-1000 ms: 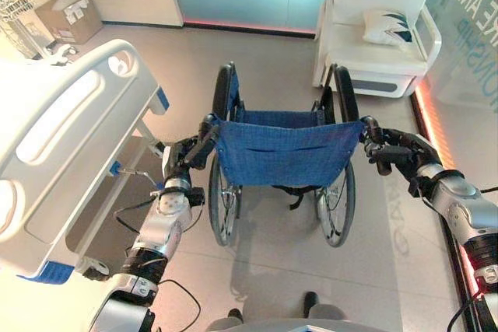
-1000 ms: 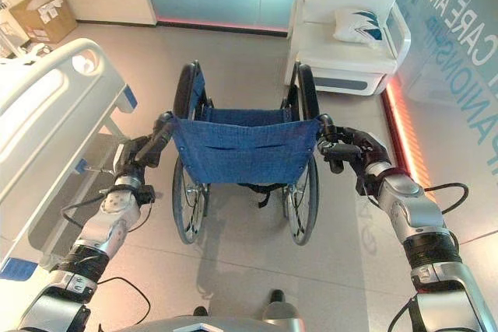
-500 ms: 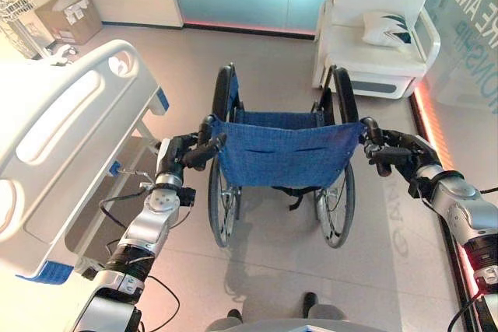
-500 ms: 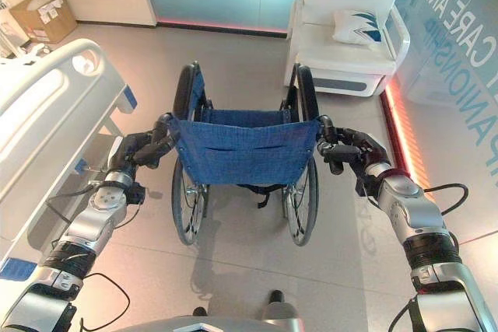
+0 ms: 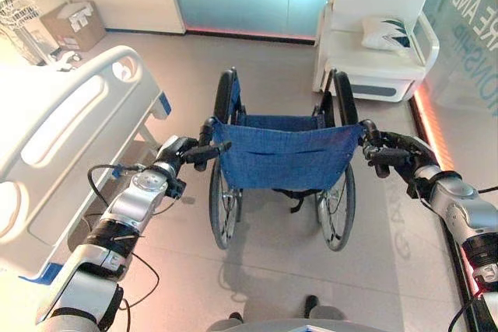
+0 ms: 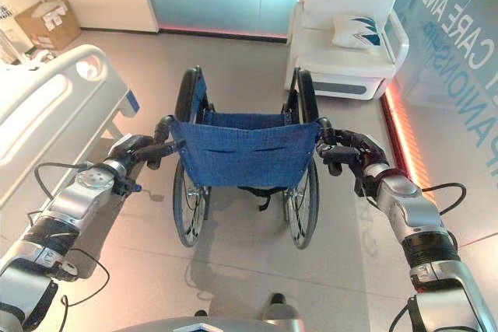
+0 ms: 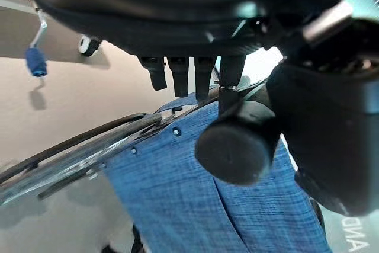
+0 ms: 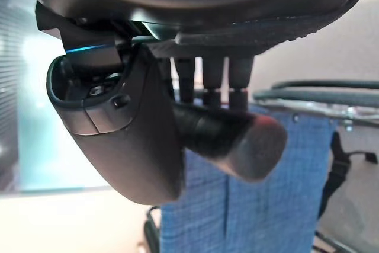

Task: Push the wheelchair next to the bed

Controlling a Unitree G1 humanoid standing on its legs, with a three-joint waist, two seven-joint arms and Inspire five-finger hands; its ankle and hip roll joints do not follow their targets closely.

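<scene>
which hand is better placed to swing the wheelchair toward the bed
Probably the right hand. The bed lies on the robot's left, so pushing the right push handle forward should turn the wheelchair that way. Only the right hand is curled round its handle; the left hand, once closed, could hold back as the pivot.

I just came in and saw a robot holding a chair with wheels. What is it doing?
The robot is standing behind a blue wheelchair and holding it by the right push handle. Its left hand is open at the left handle, and its right hand is curled around the right handle. A white hospital bed stands off to the robot's left, with some bare floor between it and the wheelchair. Ahead, by the wall, is a white armchair with a cushion on it.
</scene>
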